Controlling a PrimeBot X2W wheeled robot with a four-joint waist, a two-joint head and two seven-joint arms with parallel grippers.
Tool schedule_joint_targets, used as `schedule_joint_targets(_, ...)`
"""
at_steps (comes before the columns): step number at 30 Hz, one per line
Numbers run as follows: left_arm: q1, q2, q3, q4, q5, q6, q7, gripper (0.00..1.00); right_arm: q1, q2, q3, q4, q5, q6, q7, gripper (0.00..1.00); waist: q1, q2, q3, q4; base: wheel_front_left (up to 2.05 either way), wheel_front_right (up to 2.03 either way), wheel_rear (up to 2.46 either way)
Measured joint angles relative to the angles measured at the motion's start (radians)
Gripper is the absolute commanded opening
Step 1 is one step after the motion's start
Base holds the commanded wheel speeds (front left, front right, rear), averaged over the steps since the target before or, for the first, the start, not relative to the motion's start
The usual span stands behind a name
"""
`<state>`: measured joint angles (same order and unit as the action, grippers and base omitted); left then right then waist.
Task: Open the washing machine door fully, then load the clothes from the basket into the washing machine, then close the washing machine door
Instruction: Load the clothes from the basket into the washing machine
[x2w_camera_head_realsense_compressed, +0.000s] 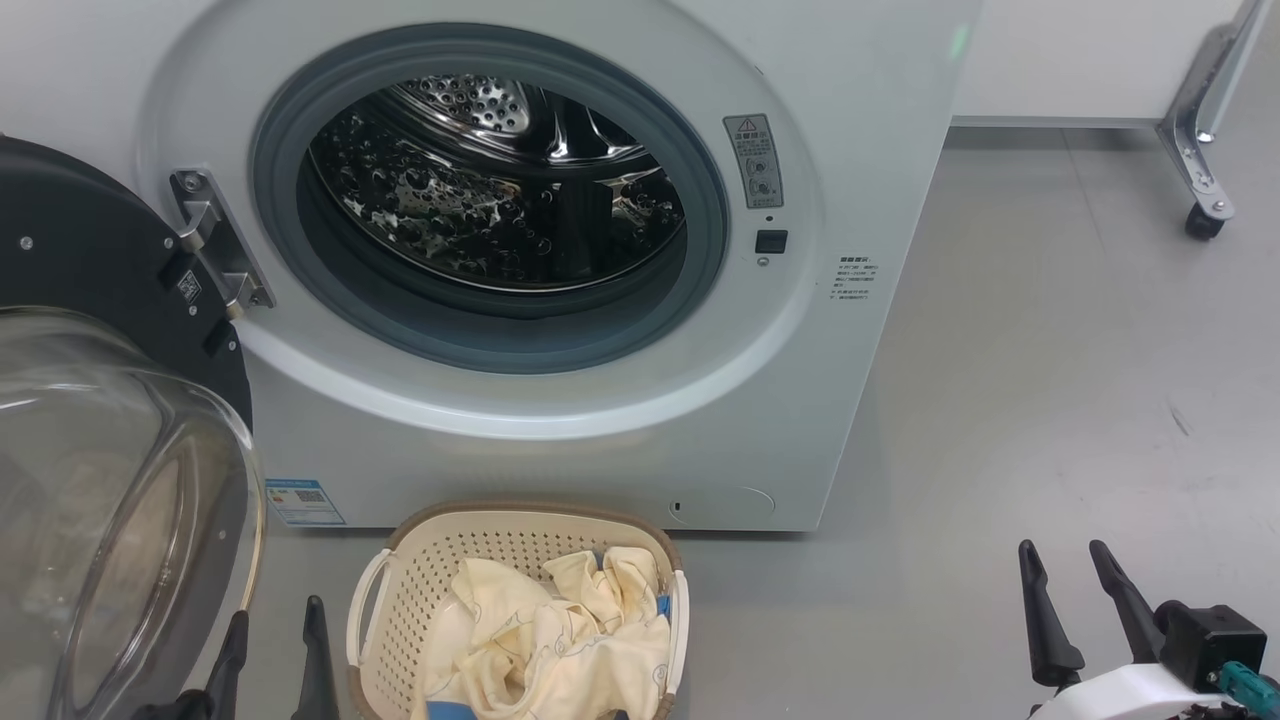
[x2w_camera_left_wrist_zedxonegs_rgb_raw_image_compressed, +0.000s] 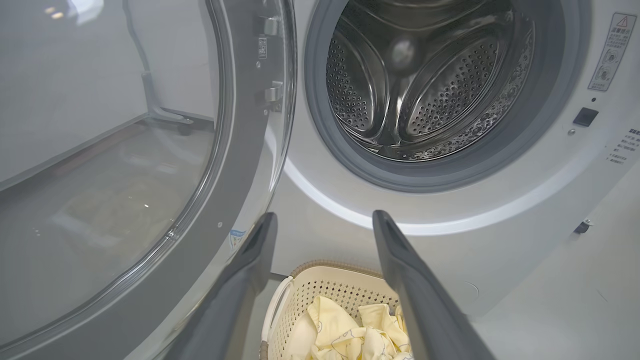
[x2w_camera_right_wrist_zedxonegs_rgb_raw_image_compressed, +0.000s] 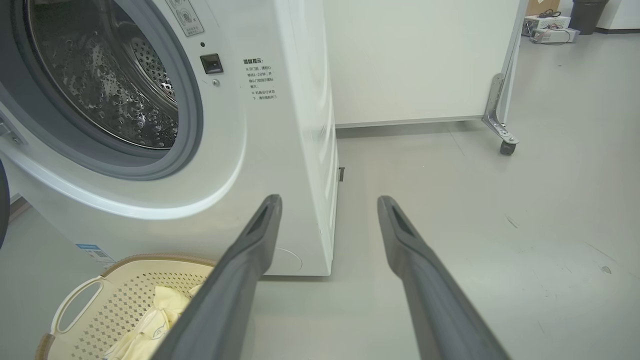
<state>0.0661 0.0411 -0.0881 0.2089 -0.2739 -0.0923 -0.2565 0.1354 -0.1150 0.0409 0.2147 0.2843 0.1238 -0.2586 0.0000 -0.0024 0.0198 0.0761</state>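
Observation:
The white washing machine (x2w_camera_head_realsense_compressed: 860, 120) (x2w_camera_left_wrist_zedxonegs_rgb_raw_image_compressed: 320, 235) (x2w_camera_right_wrist_zedxonegs_rgb_raw_image_compressed: 295, 150) stands with its steel drum (x2w_camera_head_realsense_compressed: 500, 190) (x2w_camera_left_wrist_zedxonegs_rgb_raw_image_compressed: 425, 85) (x2w_camera_right_wrist_zedxonegs_rgb_raw_image_compressed: 105, 85) showing. Its door (x2w_camera_head_realsense_compressed: 110, 470) (x2w_camera_left_wrist_zedxonegs_rgb_raw_image_compressed: 115, 165) is swung open to the left, the clear glass bowl bulging toward me. On the floor in front sits the cream basket (x2w_camera_head_realsense_compressed: 420, 580) (x2w_camera_left_wrist_zedxonegs_rgb_raw_image_compressed: 320, 295) (x2w_camera_right_wrist_zedxonegs_rgb_raw_image_compressed: 120, 295), and the cream-yellow clothes (x2w_camera_head_realsense_compressed: 560, 640) (x2w_camera_left_wrist_zedxonegs_rgb_raw_image_compressed: 345, 330) (x2w_camera_right_wrist_zedxonegs_rgb_raw_image_compressed: 150, 325) lie inside it. My left gripper (x2w_camera_head_realsense_compressed: 272, 618) (x2w_camera_left_wrist_zedxonegs_rgb_raw_image_compressed: 325, 222) is open, just left of the basket beside the door. My right gripper (x2w_camera_head_realsense_compressed: 1068, 562) (x2w_camera_right_wrist_zedxonegs_rgb_raw_image_compressed: 330, 205) is open over bare floor to the right.
A white panel on a metal leg with a caster (x2w_camera_head_realsense_compressed: 1205, 222) (x2w_camera_right_wrist_zedxonegs_rgb_raw_image_compressed: 507, 147) stands behind and right of the machine. Grey floor (x2w_camera_head_realsense_compressed: 1050, 400) spreads out to the right. Boxes and a dark bin (x2w_camera_right_wrist_zedxonegs_rgb_raw_image_compressed: 590, 12) sit far back.

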Motion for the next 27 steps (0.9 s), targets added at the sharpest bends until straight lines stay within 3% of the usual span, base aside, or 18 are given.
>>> schedule_joint_targets(18, -0.004, 0.001, -0.056, 0.017, 0.022, 0.001, 0.001, 1.00, -0.038, 0.003, 0.032, -0.014, 0.000, 0.000, 0.000, 1.00, 0.0000, 0.0000, 0.090, -0.033, 0.00, 0.00, 0.00)
schedule_joint_targets(27, -0.086, 0.013, -0.113, 0.081, 0.021, -0.011, 0.090, 1.00, -0.111, 0.013, 0.047, -0.032, 0.000, 0.000, 0.000, 1.00, 0.0000, 0.0000, 0.193, -0.086, 0.00, 0.00, 0.00)
